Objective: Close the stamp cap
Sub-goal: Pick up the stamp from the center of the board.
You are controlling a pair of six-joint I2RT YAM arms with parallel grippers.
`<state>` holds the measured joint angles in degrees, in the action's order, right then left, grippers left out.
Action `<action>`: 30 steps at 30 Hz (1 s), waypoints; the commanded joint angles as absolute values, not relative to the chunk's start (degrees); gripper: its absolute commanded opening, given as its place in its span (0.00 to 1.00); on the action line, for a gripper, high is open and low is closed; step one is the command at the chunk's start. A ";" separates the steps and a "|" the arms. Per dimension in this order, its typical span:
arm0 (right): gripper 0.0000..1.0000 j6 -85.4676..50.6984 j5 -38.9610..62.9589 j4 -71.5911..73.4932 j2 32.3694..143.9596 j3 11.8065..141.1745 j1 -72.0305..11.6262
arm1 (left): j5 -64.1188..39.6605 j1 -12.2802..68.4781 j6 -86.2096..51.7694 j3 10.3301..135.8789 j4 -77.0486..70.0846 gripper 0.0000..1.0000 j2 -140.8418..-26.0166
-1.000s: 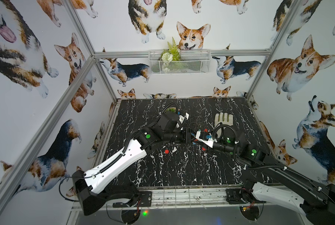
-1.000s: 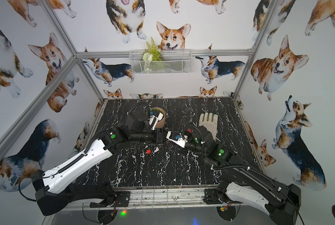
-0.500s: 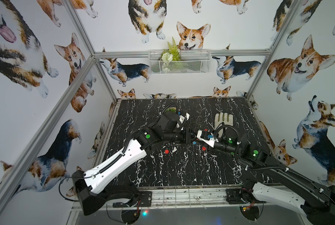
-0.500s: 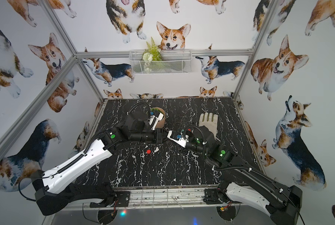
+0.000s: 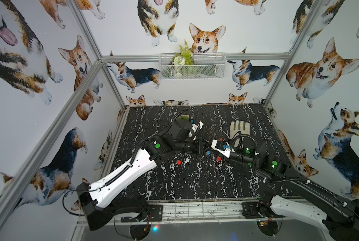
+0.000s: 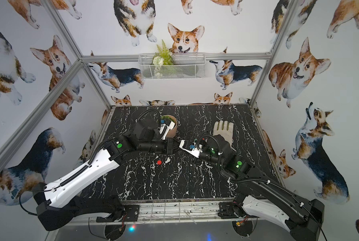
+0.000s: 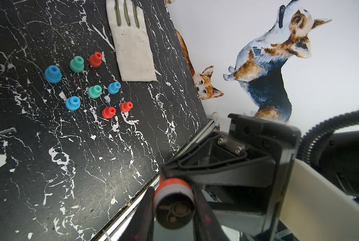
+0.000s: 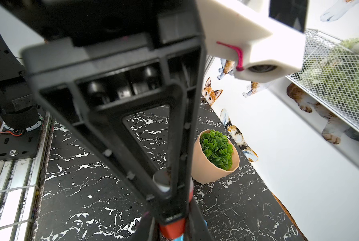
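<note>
Left wrist view: the left gripper has a short round stamp between its fingers, which lie against both sides of it, so I read this as a closed grasp; a red band, a white band and a dark end face show, and red meets white with no gap that I can see. The right gripper comes in from the right side, nose to nose with the left; in the right wrist view its jaws are clamped on the red part, though the left arm's finger frame hides most of the joint. In both top views the two grippers meet over the middle of the table, with the stamp held between them, clear of the surface.

As a judgement, the task is near its end; the two halves look brought together, and the push that seats the cap is either under way or just finished; which end is the cap, and whether it has gone fully home, I cannot tell. What seems left is a final squeeze along the axis, then letting go and setting the stamp down.

Nine loose coloured pieces and a glove lie on the table, well apart from the grippers.
</note>
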<state>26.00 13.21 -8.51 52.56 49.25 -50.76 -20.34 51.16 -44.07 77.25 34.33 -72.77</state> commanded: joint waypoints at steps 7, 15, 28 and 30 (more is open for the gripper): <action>0.10 27.86 17.77 -7.21 53.13 51.06 -52.01 | -19.82 51.24 -42.73 78.13 33.90 0.24 -72.80; 0.23 27.91 16.35 -5.74 51.37 51.99 -52.55 | -19.05 50.95 -41.64 79.96 33.69 0.19 -70.66; 0.49 23.85 18.70 3.43 44.53 52.91 -52.65 | -28.72 49.23 -44.01 79.89 22.80 0.12 -63.93; 0.50 22.86 20.21 5.91 43.89 53.07 -52.62 | -30.60 49.23 -44.53 79.65 20.70 0.11 -63.33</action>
<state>25.36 17.06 -1.50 44.73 52.47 -52.51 -25.91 49.45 -43.35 79.48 26.96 -64.20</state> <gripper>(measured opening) 0.495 0.260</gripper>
